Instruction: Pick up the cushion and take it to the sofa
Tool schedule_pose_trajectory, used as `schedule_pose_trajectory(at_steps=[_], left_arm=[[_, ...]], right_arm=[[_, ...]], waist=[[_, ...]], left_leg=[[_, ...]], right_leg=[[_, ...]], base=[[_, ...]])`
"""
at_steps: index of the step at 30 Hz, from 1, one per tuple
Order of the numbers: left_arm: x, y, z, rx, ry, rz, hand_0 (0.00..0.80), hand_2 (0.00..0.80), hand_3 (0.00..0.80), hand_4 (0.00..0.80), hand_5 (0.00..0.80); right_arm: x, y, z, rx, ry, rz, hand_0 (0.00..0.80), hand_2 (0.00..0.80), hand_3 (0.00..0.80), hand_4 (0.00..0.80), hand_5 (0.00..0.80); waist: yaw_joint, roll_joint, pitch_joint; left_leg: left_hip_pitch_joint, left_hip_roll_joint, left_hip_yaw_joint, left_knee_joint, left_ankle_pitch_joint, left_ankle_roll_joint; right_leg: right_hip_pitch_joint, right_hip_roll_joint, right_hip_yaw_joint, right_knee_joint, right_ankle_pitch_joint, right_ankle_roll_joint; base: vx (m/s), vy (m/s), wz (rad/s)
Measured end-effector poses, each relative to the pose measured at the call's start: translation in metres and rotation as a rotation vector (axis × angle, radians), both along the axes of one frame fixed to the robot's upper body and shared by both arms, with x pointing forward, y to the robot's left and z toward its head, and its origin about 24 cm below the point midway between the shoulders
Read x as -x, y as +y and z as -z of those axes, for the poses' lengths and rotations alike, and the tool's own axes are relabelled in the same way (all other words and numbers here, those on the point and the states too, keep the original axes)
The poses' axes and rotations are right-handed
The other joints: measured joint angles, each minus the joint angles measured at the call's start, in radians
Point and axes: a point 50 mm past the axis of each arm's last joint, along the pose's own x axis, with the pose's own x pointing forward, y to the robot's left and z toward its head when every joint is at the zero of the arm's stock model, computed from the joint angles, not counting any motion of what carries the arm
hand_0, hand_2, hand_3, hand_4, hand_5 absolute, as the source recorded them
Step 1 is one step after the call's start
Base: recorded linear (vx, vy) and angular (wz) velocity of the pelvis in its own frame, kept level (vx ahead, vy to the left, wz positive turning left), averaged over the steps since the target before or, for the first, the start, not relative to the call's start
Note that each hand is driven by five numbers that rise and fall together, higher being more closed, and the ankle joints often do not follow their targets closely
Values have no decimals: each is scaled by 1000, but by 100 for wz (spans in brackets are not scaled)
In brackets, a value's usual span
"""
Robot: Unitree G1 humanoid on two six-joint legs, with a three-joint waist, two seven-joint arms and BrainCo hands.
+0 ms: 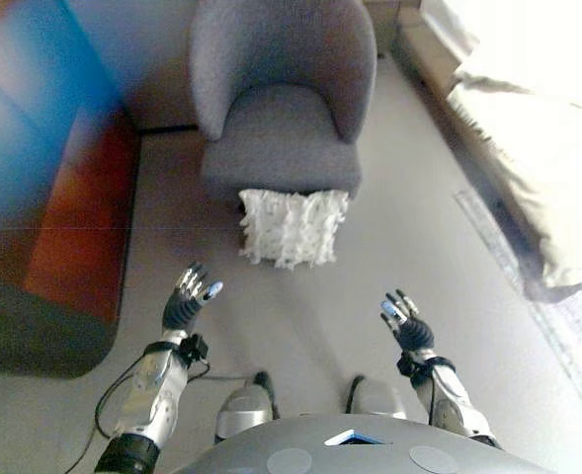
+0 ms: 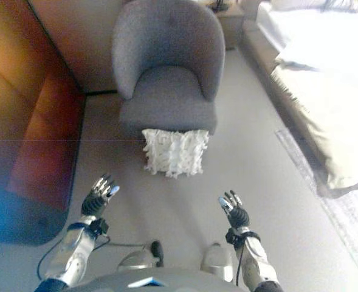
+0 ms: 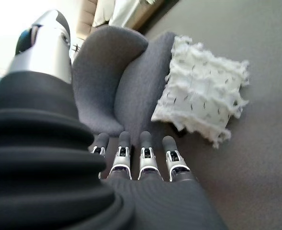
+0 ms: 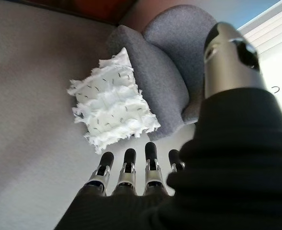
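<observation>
Cushion (image 1: 292, 226), one, against one grey armchair (image 1: 283, 99)

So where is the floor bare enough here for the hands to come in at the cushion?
Bare floor lies between both hands and the cushion, and to its sides: left toward the sofa, right toward the bed. Behind, it is crowded: the cushion leans on the armchair. Left hand and right hand are open.

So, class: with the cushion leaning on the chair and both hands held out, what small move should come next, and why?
Probably reach both arms forward and down. The cushion leans on the floor against the grey chair, and the left hand and right hand, both open and empty, hover short of it on either side.
</observation>
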Motion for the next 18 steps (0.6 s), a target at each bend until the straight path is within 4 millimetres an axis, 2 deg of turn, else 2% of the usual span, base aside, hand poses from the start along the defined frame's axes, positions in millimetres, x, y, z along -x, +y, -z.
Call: schedule_pose_trajectory(at_steps=[1,2,4,7,9,10,11,12,13,16,18], left_arm=[[1,3,-1,8,-3,-8,0,0,0,0,0],[3,8,-2,3,1,-18,0,0,0,0,0],[8,16,-1,-9,22,-29,0,0,0,0,0],[8,12,1,-3,26,-20,0,0,0,0,0],[7,10,1,-3,28,-4,0,0,0,0,0],[6,7,3,-1,36,6,0,0,0,0,0],[7,2,4,10,39,20,0,0,0,0,0],[11,-3,8,26,53,25,0,0,0,0,0],[21,-7,13,47,75,20,0,0,0,0,0],[37,-2,19,46,121,-4,0,0,0,0,0],[37,2,18,37,119,-18,0,0,0,0,0]], right_arm=[[6,1,2,-9,14,11,0,0,0,0,0],[11,2,4,-20,25,30,0,0,0,0,0],[12,2,5,-20,26,35,0,0,0,0,0],[2,-1,1,-21,-8,47,0,0,0,0,0],[-2,-1,1,-37,-16,55,0,0,0,0,0],[1,-3,2,-40,-6,67,0,0,0,0,0],[0,-8,2,-35,-8,89,0,0,0,0,0],[0,-15,0,-17,-15,92,0,0,0,0,0],[1,-22,-4,5,-24,87,0,0,0,0,0],[10,-24,-1,4,7,82,0,0,0,0,0],[18,-22,3,-2,36,80,0,0,0,0,0]], waist=[[1,-3,0],[2,-7,-1],[1,-20,5],[-22,-32,9],[-21,-62,14],[-23,-82,10],[-49,-87,15],[-44,-76,20],[-44,-52,14],[-43,-52,0],[-48,-56,-22]], left_leg=[[1,0,-18,-10,0,1],[-3,2,-42,-10,0,5],[-25,3,-61,-2,8,20],[-74,-5,-84,24,10,22],[-77,-13,-93,16,8,18],[-69,-23,-103,2,11,8],[-71,-36,-107,67,-13,14],[-65,-44,-88,163,-62,16],[-15,-37,-81,154,-135,-1],[71,-28,-56,92,-152,-23],[70,-5,-60,95,-163,-38]], right_leg=[[-14,5,16,11,16,-5],[-17,23,41,-11,7,1],[-18,45,56,-82,-30,10],[-18,53,78,-301,-49,47],[16,60,78,-448,-60,73],[39,63,81,-493,-34,79],[48,60,72,-498,-19,94],[52,59,66,-471,-15,94],[48,65,35,-436,-12,89],[34,45,-18,-333,9,56],[13,63,-8,-293,-18,15]], base=[[179,-31,48],[215,-94,40],[231,-148,35],[309,-141,29],[429,-105,26],[377,-76,49],[406,-75,35],[396,-56,4],[562,-45,-33],[494,-101,-38],[459,-146,-9]])
